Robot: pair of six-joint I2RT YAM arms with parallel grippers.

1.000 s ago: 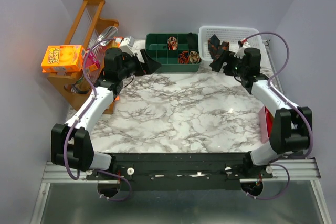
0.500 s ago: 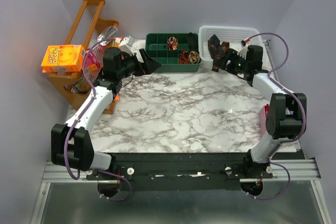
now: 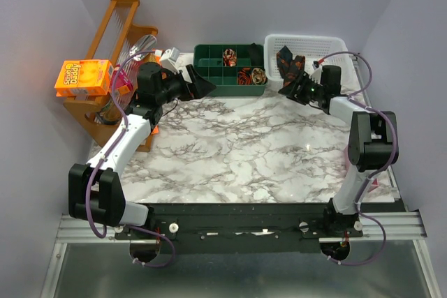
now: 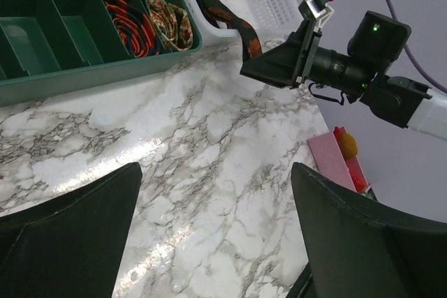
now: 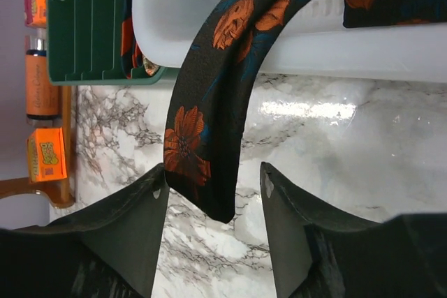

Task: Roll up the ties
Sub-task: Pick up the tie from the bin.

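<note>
A dark tie (image 5: 209,137) with orange flowers hangs over the front wall of the white basket (image 5: 335,50), its tip just above the marble. My right gripper (image 5: 213,183) is open around that tip; the fabric lies against the left finger, with a gap to the right one. From above, the right gripper (image 3: 293,87) sits at the basket's (image 3: 328,41) front left corner, by the tie (image 3: 288,61). Rolled ties (image 4: 133,22) lie in the green tray (image 3: 209,54). My left gripper (image 3: 202,83) hovers open and empty over the marble, in front of the tray.
A wooden rack (image 3: 115,33) and an orange box (image 3: 84,76) stand at the far left. A pink and red object (image 4: 339,158) lies near the table's right edge. More dark fabric lies in the basket.
My right arm has come down at the basket's front, and its jaws have narrowed around the hanging tie's tip. The left arm has not moved.
</note>
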